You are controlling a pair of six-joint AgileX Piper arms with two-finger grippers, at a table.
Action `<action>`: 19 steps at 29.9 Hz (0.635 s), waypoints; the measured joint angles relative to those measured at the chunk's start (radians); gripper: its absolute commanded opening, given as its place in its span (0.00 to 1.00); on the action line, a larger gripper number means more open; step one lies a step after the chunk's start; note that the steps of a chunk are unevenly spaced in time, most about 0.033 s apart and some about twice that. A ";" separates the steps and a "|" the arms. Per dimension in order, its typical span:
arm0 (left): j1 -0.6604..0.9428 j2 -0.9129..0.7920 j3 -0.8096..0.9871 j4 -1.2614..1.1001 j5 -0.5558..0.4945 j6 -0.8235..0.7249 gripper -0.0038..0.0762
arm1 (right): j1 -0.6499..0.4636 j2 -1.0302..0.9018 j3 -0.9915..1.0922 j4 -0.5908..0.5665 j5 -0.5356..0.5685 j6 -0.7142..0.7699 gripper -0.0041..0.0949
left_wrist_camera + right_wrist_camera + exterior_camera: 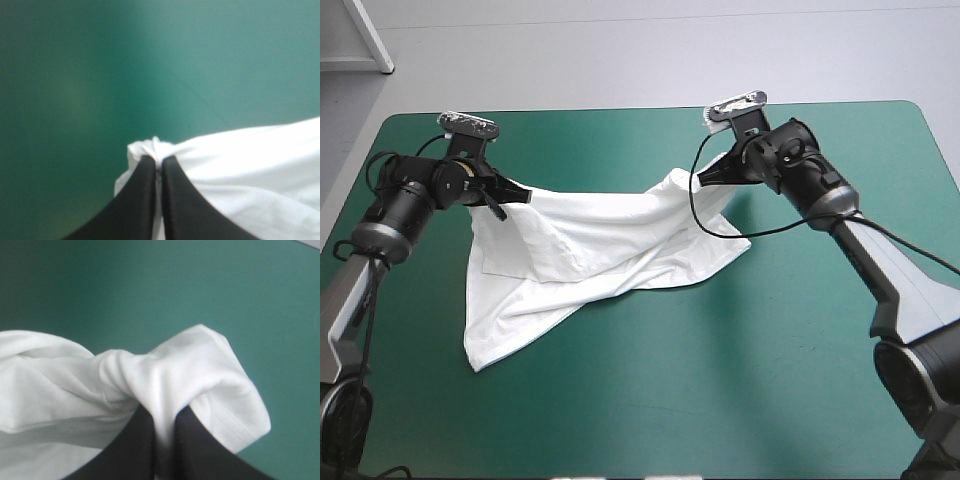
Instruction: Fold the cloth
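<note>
left gripper [523,194] and right gripper [701,180], fingers clamped tight on the t-shirt [590,250], hold one edge stretched above the worktop [740,380], nothing folded yet.

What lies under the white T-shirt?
Only teal-green cover shows around the T-shirt, gripped by the left end effector and right end effector. Anything beneath its spread part is hidden.

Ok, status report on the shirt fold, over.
Left gripper shut on the T-shirt, right gripper shut on it too. Top edge held up between them, rest draped on the teal-green cover. Nothing seen in the way.
</note>
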 measured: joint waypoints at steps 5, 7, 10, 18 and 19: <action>0.000 0.103 0.000 0.113 -0.138 -0.086 0.04 | -0.002 0.114 0.000 -0.095 -0.139 0.040 0.02; 0.000 0.142 0.000 0.145 -0.198 -0.097 0.04 | -0.003 0.159 0.000 -0.116 -0.191 0.051 0.05; 0.000 0.191 0.000 0.161 -0.283 -0.107 0.14 | -0.003 0.213 0.000 -0.122 -0.257 0.068 0.25; 0.000 0.254 0.001 0.169 -0.391 -0.146 0.79 | -0.013 0.249 0.000 -0.115 -0.363 0.085 0.89; 0.000 0.253 -0.002 0.170 -0.383 -0.147 0.78 | -0.017 0.246 -0.004 -0.115 -0.352 0.086 0.89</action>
